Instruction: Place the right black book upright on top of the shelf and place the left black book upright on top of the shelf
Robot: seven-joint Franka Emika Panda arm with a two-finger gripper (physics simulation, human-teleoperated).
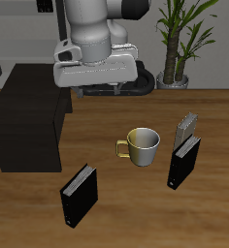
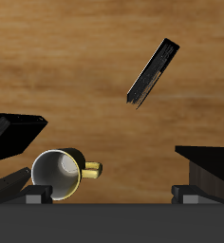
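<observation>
Claw (image 2: 109, 195) spread open, holding nothing, high over the surface; right black book (image 1: 78, 194) stands at half past four from it in the exterior view - its thin top runs roughly one-to-seven seen from above; shelf (image 1: 29, 126) at nine.

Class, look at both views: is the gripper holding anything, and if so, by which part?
Nothing is held. The gripper hangs above the table, away from both black books, which rest on the table.
</observation>
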